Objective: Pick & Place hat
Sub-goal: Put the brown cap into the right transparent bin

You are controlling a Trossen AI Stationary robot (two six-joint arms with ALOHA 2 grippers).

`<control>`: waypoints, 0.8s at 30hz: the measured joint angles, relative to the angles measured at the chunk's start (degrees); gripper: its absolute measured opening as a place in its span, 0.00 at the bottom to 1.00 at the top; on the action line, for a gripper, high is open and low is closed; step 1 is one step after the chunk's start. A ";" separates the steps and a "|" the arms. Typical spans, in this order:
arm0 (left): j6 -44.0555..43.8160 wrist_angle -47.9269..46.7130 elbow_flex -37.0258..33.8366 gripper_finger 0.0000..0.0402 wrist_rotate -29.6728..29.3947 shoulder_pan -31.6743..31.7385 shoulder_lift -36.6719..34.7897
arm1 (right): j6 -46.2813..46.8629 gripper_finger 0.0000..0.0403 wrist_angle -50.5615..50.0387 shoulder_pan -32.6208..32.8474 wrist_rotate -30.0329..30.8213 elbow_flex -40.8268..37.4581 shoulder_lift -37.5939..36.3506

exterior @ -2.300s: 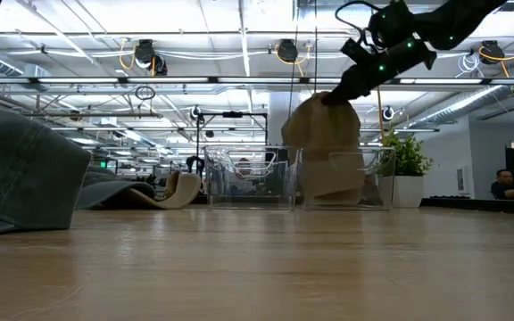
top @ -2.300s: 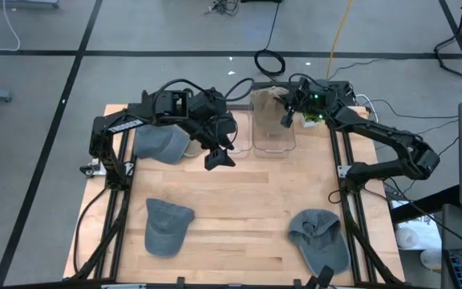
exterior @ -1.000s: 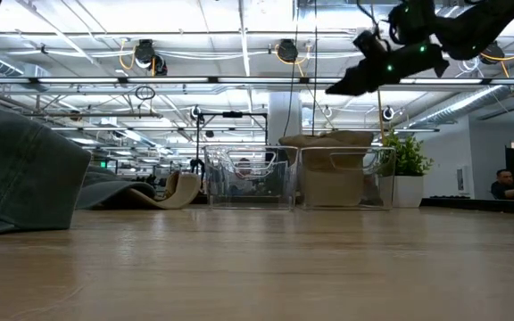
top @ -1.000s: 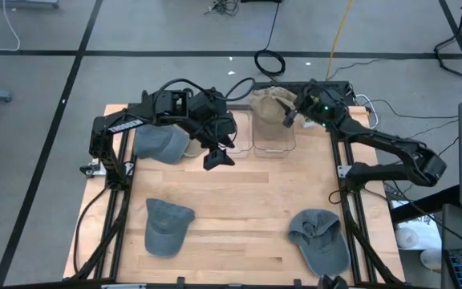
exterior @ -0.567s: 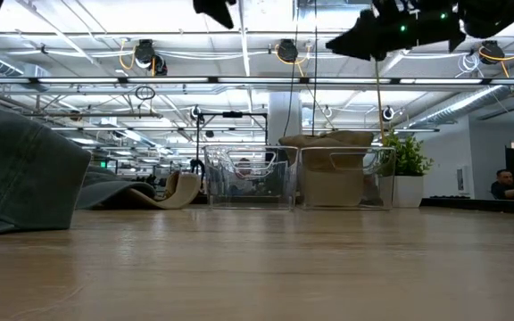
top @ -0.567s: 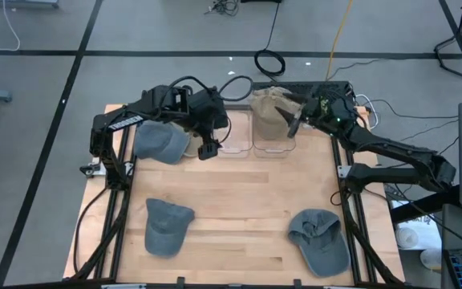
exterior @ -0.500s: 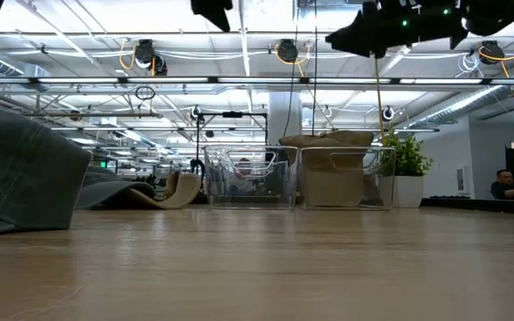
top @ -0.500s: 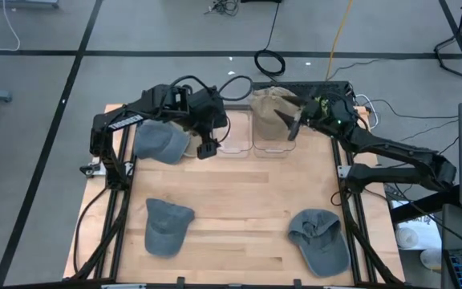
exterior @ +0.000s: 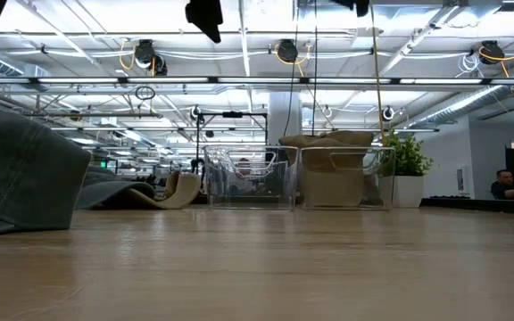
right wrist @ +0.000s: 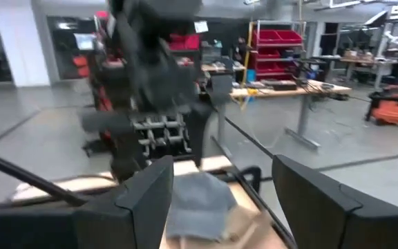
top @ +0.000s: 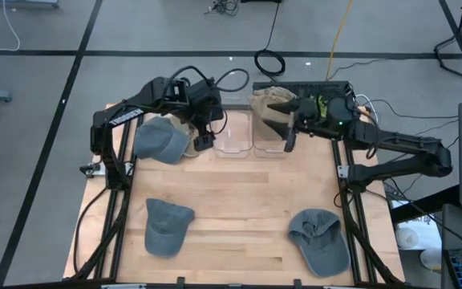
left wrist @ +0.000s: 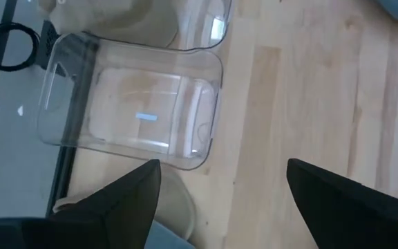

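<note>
Both spread, empty grippers, left (top: 201, 142) and right (top: 288, 141), hover at the bins' (top: 273, 140) near edge.

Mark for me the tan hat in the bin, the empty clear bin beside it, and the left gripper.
tan hat (top: 269, 106), high view, on its crown.
empty clear bin (left wrist: 133, 114), left wrist view, on its floor.
left gripper (top: 202, 142), high view, between its open fingertips.
</note>
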 joint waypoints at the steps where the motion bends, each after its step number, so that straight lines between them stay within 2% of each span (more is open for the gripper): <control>1: 0.30 -0.21 0.00 0.81 -0.01 0.25 0.00 | 0.15 0.59 -0.76 0.69 0.09 1.94 0.89; 5: 3.89 -1.30 -0.04 0.81 -0.02 1.82 0.00 | -0.81 0.59 -2.89 3.48 0.11 9.18 4.28; 9: 12.14 -1.56 -0.67 0.81 -0.47 4.13 0.00 | -2.46 0.59 -4.54 6.36 0.00 14.69 6.84; 17: 22.57 -2.02 -4.42 0.81 -0.43 12.58 0.00 | -4.50 0.59 -4.23 10.74 0.57 18.29 8.13; 24: 29.29 -1.80 -10.08 0.81 7.57 20.48 0.04 | -4.53 0.59 -4.37 12.30 2.78 18.29 7.96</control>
